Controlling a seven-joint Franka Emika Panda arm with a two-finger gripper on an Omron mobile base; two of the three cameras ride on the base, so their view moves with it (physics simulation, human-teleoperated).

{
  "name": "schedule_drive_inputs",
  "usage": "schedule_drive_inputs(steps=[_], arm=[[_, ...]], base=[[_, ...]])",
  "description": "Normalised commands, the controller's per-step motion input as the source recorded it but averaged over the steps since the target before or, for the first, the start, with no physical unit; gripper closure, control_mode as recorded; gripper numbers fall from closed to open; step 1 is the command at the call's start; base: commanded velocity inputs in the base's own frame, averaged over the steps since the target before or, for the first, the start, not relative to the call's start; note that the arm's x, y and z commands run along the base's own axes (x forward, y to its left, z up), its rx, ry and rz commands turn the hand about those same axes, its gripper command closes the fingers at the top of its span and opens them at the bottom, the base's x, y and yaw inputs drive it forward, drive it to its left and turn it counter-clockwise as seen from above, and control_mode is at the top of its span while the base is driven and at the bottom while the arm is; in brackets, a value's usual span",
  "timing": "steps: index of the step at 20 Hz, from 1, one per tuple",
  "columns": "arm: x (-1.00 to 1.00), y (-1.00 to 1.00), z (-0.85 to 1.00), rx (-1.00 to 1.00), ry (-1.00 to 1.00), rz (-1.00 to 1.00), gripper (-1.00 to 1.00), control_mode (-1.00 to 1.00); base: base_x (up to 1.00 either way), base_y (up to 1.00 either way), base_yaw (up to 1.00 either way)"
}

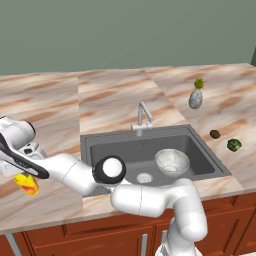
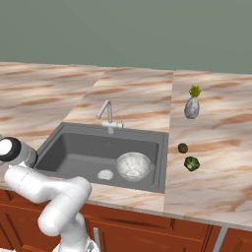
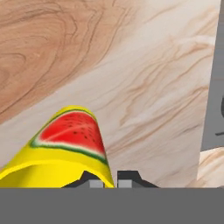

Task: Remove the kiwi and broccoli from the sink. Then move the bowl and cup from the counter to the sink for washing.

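A: Tool point(image 3: 107, 180) — what did we see?
B: We saw it pinching the rim of the yellow cup point(image 1: 27, 184) over the surface point(image 1: 45, 100), left of the sink point(image 1: 95, 150).
A: And the rest?
B: The bowl point(image 1: 172, 161) sat in the sink; kiwi point(image 1: 215, 134) and broccoli point(image 1: 234, 145) lay on the surface to its right.

Veined marble counter point(image 1: 115, 95), matt grey sink point(image 1: 197, 145), silvery metal tap point(image 1: 143, 118)

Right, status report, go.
Tool shut on the cup's rim, left of the sink. Bowl already in the sink. Kiwi and broccoli out on the counter. Path to the sink looks clear.
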Motion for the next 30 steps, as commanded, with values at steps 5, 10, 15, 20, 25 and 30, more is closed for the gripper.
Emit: schedule_drive_inputs(steps=[5, 10, 15, 20, 25, 30], arm=[[-0.23, -0.24, 0.00, 0.00, 0.03, -0.01, 1.00, -1.00], [-0.33, -0.28, 0.00, 0.00, 0.01, -0.02, 1.00, -1.00], [-0.32, -0.27, 0.00, 0.00, 0.00, -0.03, 1.00, -1.00], [-0.28, -0.28, 0.04, 0.00, 0.00, -0.04, 1.00, -1.00], [-0.23, -0.28, 0.09, 0.02, -0.02, -0.02, 1.00, -1.00], [-0.18, -0.27, 0.13, 0.07, -0.10, 0.00, 1.00, -1.00]], base=[[0.00, 0.00, 0.00], [0.00, 0.00, 0.00], [0.00, 0.00, 0.00], [0.00, 0.00, 0.00], [0.00, 0.00, 0.00], [0.00, 0.00, 0.00]])
